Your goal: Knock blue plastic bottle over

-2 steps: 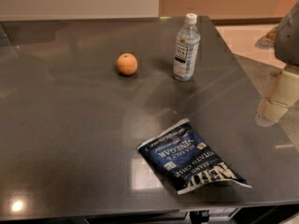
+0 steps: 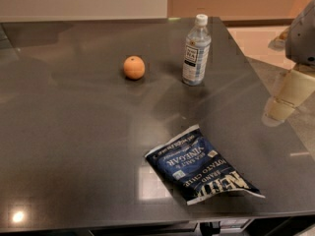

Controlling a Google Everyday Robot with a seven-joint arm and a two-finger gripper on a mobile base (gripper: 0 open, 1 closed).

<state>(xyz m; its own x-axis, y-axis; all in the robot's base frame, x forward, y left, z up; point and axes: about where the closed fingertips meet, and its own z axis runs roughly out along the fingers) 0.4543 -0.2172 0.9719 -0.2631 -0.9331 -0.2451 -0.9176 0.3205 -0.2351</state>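
Observation:
The blue plastic bottle [image 2: 196, 50] stands upright at the far right of the dark table [image 2: 74, 141]. It is clear and bluish, with a white cap and a white-and-blue label. My gripper [image 2: 288, 98] is at the right edge of the view, over the table's right edge. It is to the right of the bottle, nearer to me, and well apart from it. It holds nothing that I can see.
An orange [image 2: 134, 67] sits left of the bottle. A dark blue chip bag [image 2: 202, 165] lies flat near the front edge, between me and the bottle. The table's right edge runs just under the gripper, with pale floor [image 2: 256, 38] beyond.

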